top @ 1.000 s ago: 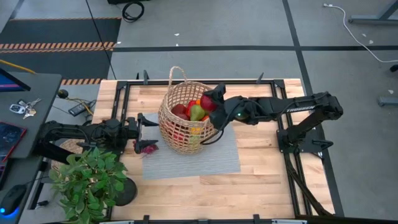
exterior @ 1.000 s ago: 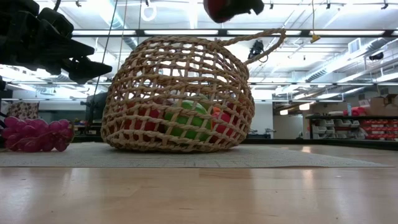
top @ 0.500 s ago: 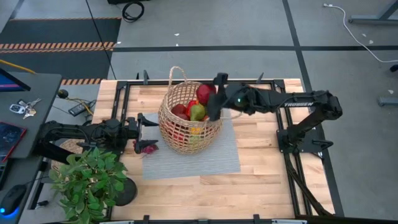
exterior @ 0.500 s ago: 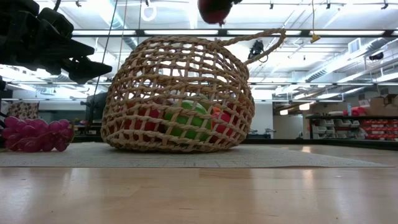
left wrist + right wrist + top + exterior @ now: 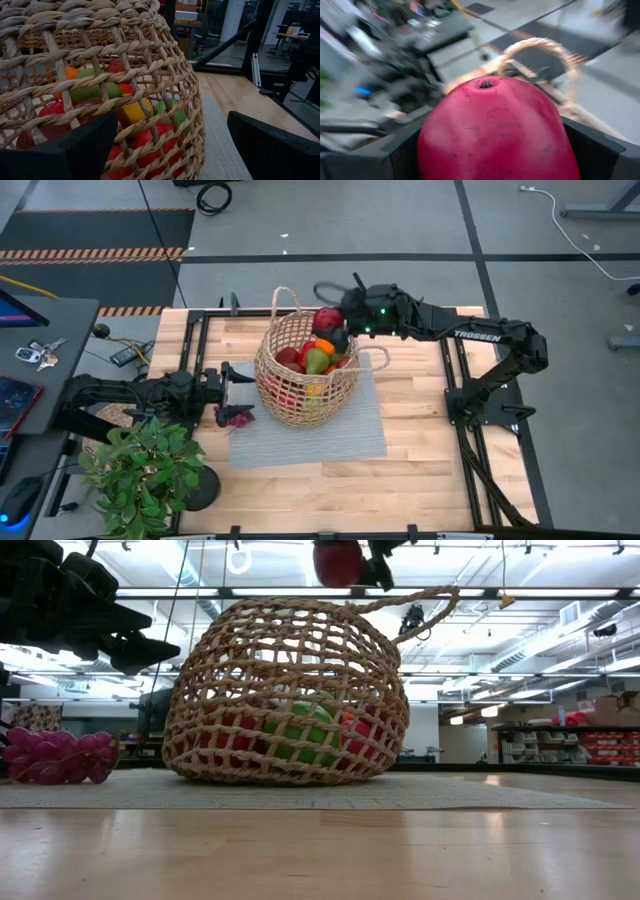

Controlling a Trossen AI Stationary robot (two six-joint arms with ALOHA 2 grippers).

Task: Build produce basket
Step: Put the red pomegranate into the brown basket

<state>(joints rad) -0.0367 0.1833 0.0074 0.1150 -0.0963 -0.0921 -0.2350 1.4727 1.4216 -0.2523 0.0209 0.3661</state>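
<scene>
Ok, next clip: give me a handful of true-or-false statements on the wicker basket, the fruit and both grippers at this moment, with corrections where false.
1. The right gripper holds a red apple-like toy fruit above the round tan woven wicker basket. True.
2. The basket is empty. False: it already holds red, green, orange and yellow toy produce.
3. A bunch of purple toy grapes lies on the grey mat outside the basket. True.
4. The left gripper is shut on the basket's rim. False: it is open, beside the basket, holding nothing.
5. The basket stands on bare wood. False: it sits on the mat.
</scene>
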